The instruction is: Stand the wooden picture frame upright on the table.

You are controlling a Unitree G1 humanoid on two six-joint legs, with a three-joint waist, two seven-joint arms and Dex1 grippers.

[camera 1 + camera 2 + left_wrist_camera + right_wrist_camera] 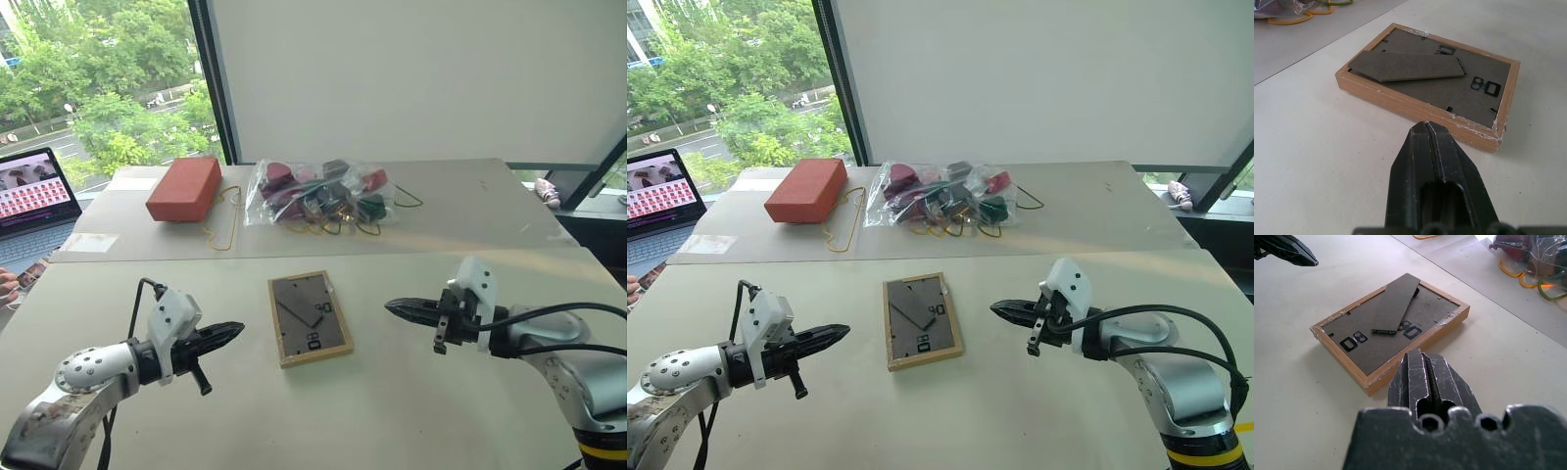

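Note:
The wooden picture frame (pixel 310 318) lies flat on the table (pixel 411 411), face down, its dark back panel up and the fold-out stand (pixel 1405 66) lifted a little off the panel. My left gripper (pixel 235 331) is shut and empty, hovering left of the frame with its tips pointing at it. My right gripper (pixel 392 307) is shut and empty too, hovering right of the frame and pointing at it. Each wrist view looks along shut fingers (pixel 1422 369) at a near edge of the frame (pixel 1391 328), a short gap away.
A reddish-brown block (pixel 184 188) and a clear bag of coloured items (pixel 315 194) lie on the far part of the table, with yellow loops (pixel 223 230) beside them. A laptop (pixel 34 201) sits at the far left. A window runs behind.

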